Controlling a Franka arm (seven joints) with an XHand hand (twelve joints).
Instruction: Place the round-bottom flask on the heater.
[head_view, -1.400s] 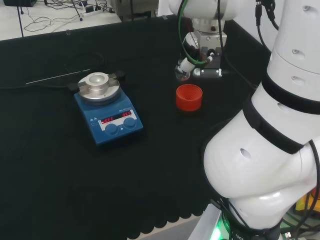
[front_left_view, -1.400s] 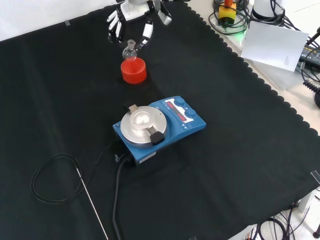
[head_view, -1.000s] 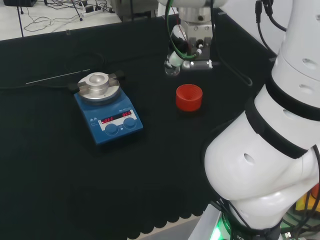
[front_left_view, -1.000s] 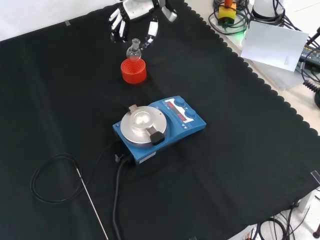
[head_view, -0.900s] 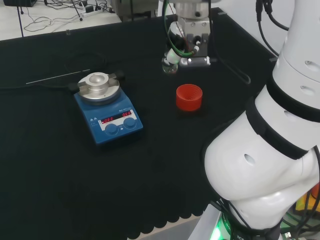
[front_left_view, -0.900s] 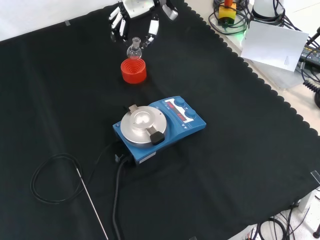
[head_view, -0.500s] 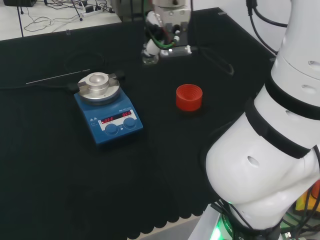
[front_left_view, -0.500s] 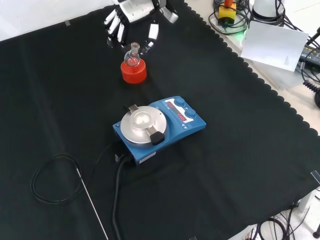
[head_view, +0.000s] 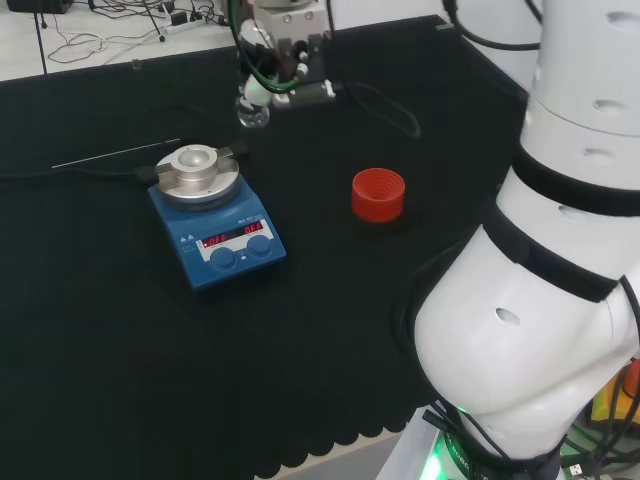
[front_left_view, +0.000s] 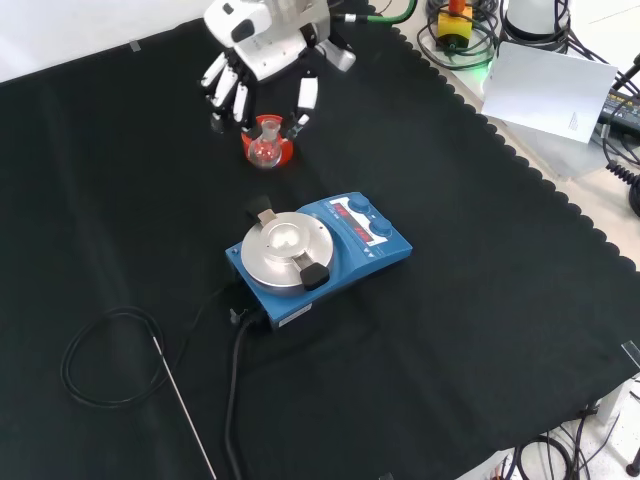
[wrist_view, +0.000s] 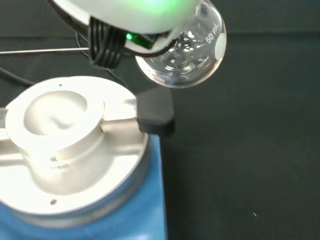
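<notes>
Black-cloth worktop (head_view: 120, 380), head view: hand (head_view: 262, 58) carries round-bottom flask (head_view: 252, 112) aloft, just right of heater (head_view: 215, 215). Front view: fingers (front_left_view: 303, 98) curled round flask neck, red stand (front_left_view: 281, 150) behind, vacated. Wrist view: flask bulb beside heater block (wrist_view: 57, 127), not over it. Placement remains.

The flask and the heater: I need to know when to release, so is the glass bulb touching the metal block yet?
Apart. In the wrist view the flask hangs in the hand, with dark cloth showing between it and the heater.
</notes>
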